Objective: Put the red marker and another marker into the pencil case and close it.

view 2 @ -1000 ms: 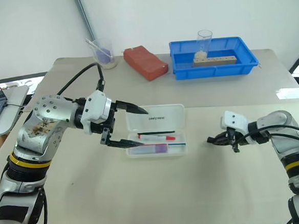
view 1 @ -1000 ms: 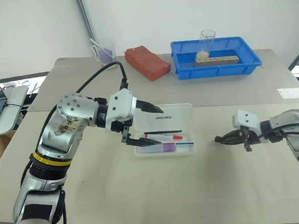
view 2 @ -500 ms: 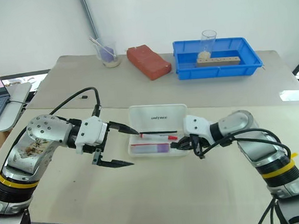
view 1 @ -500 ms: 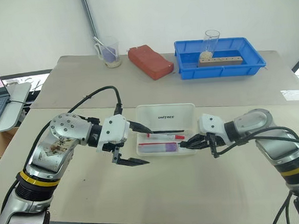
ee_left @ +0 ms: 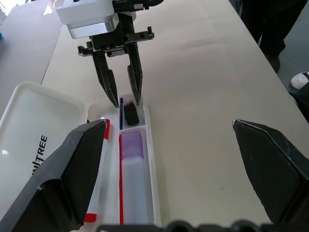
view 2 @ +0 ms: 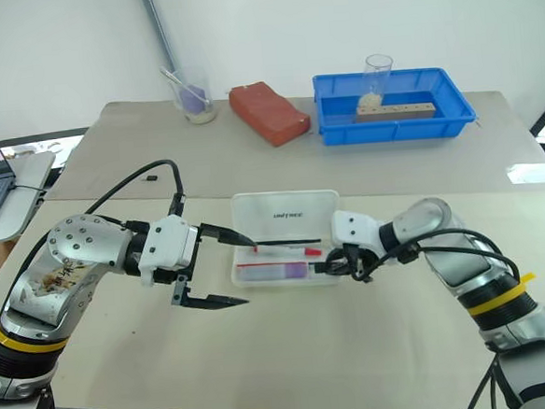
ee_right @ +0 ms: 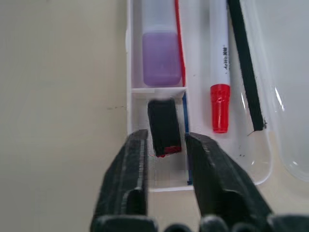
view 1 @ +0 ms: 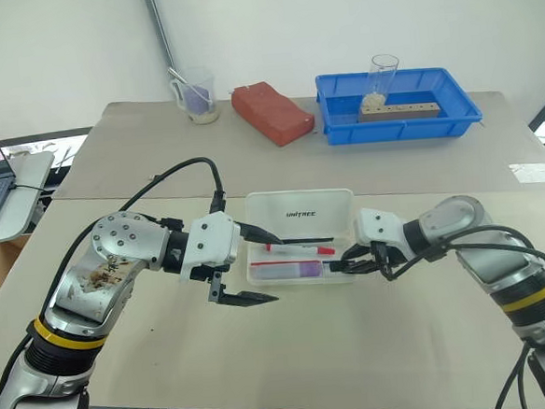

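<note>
right gripper (ee_right: 164, 145), jaws slightly parted and empty, hovers over the open pencil case's (view 1: 296, 207) right end; left gripper (view 1: 256, 265) gapes empty.

The two eye views look down from the head over the counter (view 1: 292, 344). Each wrist view looks closely along its gripper; all share the pencil case (ee_left: 29, 140).

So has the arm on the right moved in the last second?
Yes. The right gripper swung in leftward across the table to the pencil case's right end.
</note>
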`<state>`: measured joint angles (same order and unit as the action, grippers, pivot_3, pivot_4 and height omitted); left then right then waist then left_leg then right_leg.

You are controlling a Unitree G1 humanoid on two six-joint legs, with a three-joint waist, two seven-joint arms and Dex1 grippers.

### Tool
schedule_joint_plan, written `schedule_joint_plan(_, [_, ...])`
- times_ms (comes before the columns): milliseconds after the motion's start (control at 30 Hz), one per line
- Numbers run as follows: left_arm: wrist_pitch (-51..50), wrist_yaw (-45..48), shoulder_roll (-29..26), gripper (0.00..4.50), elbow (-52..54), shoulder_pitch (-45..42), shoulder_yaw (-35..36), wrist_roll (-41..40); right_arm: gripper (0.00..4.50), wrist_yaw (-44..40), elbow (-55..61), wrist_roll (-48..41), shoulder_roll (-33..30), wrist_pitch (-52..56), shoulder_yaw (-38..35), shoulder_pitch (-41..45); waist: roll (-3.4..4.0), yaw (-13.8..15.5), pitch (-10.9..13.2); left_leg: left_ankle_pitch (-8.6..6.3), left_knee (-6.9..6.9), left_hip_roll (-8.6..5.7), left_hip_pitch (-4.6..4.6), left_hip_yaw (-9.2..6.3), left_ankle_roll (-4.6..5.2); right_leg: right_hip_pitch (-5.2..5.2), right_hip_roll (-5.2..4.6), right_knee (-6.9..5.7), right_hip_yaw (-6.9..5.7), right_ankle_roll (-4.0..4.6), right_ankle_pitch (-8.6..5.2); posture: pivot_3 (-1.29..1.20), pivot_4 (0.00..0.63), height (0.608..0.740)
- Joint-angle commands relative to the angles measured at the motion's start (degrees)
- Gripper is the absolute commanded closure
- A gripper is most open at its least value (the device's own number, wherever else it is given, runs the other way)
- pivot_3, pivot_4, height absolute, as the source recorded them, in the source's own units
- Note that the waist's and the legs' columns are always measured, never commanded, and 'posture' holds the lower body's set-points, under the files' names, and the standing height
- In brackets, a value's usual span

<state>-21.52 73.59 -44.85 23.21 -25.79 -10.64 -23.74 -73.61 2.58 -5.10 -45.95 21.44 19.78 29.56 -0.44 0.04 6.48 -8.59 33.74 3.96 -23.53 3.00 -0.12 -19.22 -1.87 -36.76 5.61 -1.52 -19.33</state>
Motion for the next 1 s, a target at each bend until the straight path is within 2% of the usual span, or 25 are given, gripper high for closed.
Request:
schedule_joint_plan(33, [0.2, -0.1, -0.8, 0.0, 1.5, -0.1, 1.5, -0.9, 1.55, -0.5, 1.0, -0.6, -0.1, -0.5, -1.2, 0.8, 0.0, 0.0, 0.0, 0.0, 0.0, 0.0, 0.0, 0.0, 0.0, 0.0, 0.0, 0.0, 0.0, 0.0, 0.0, 0.0, 0.15, 0.74])
schedule_joint_plan(167, [0.8, -0.1, -0.6, 0.0, -0.6, -1.5, 1.3, -0.2, 0.2, -0.8, 2.6, -2.4, -0.8, 0.6, -3.2, 0.7, -0.01, 0.0, 0.0, 0.0, 0.0, 0.0, 0.01, 0.0, 0.0, 0.01, 0.0, 0.0, 0.0, 0.0, 0.0, 0.0, 0.15, 0.74])
schedule_joint_plan(200, [0.8, -0.2, -0.6, 0.0, -0.9, -1.7, 1.4, -0.1, 0.05, -0.9, 3.5, -3.1, -0.9, 1.4, -3.9, 0.7, -0.01, 0.0, 0.0, 0.0, 0.0, 0.0, 0.0, 0.0, 0.0, 0.0, 0.0, 0.0, 0.0, 0.0, 0.0, 0.0, 0.15, 0.74])
schedule_joint_plan(267, [0.3, -0.7, -0.6, 0.0, -1.1, -1.6, 2.1, -0.4, 0.05, -0.3, 5.9, -5.2, -0.9, 4.1, -5.7, 0.5, 0.0, -0.1, 0.0, 0.0, 0.0, 0.0, -0.01, 0.0, 0.0, -0.01, 0.0, -0.01, 0.0, 0.0, 0.0, 0.0, 0.15, 0.74])
schedule_joint_plan(400, [-4.9, -8.0, -0.2, 0.0, -8.9, -2.7, 8.9, -1.5, 0.05, 7.8, 21.3, -18.3, 0.5, 22.1, -19.6, -2.1, -0.01, -0.1, 0.1, 0.0, -0.03, 0.01, -0.04, -0.04, 0.0, -0.03, 0.0, -0.03, -0.01, 0.0, 0.0, 0.0, 0.15, 0.74])
schedule_joint_plan(467, [-6.6, -11.5, 1.1, 0.0, -13.1, -2.9, 12.2, -2.5, 0.05, 12.7, 27.5, -22.4, 1.6, 28.5, -24.1, -3.2, -0.05, -0.1, 0.1, 0.0, -0.04, 0.02, -0.04, -0.12, 0.0, -0.03, 0.02, -0.07, -0.04, 0.0, 0.0, 0.0, 0.15, 0.74])
schedule_joint_plan(567, [-7.6, -14.8, 2.9, 0.85, -19.1, -4.0, 15.8, -3.3, 0.0, 18.4, 34.0, -27.0, 2.4, 35.8, -27.4, -2.7, -0.1, -0.3, 0.1, 0.0, -0.06, 0.02, -0.01, -0.16, -0.01, 0.0, 0.01, -0.05, -0.06, 0.0, 0.0, 0.0, 0.15, 0.74])
schedule_joint_plan(667, [-6.8, -16.5, 4.9, 2.35, -29.1, -8.3, 17.5, -2.9, 0.0, 24.4, 36.8, -30.3, 4.1, 40.9, -29.2, 0.3, -0.15, -0.2, 0.2, 0.0, -0.06, 0.0, -0.03, -0.15, -0.01, -0.04, -0.02, -0.07, -0.08, 0.0, 0.0, 0.0, 0.15, 0.74])
schedule_joint_plan(800, [-1.5, -15.6, 7.9, 4.35, -41.4, -13.7, 14.8, 0.9, 0.0, 29.9, 38.4, -32.4, 5.8, 43.4, -29.4, 2.1, -0.18, -0.1, 0.2, 0.0, -0.06, -0.02, -0.12, -0.16, -0.01, -0.12, -0.02, -0.04, -0.1, 0.01, 0.01, 0.0, 0.15, 0.74])
schedule_joint_plan(1000, [6.3, -14.0, 14.4, 4.43, -60.9, -22.3, 10.0, 7.6, 0.0, 34.1, 40.0, -33.6, 4.9, 43.4, -31.0, -1.1, -0.22, 0.3, 0.2, 0.0, -0.06, -0.07, -0.3, -0.15, 0.0, -0.21, -0.03, -0.01, -0.09, 0.01, 0.01, 0.0, 0.15, 0.74])
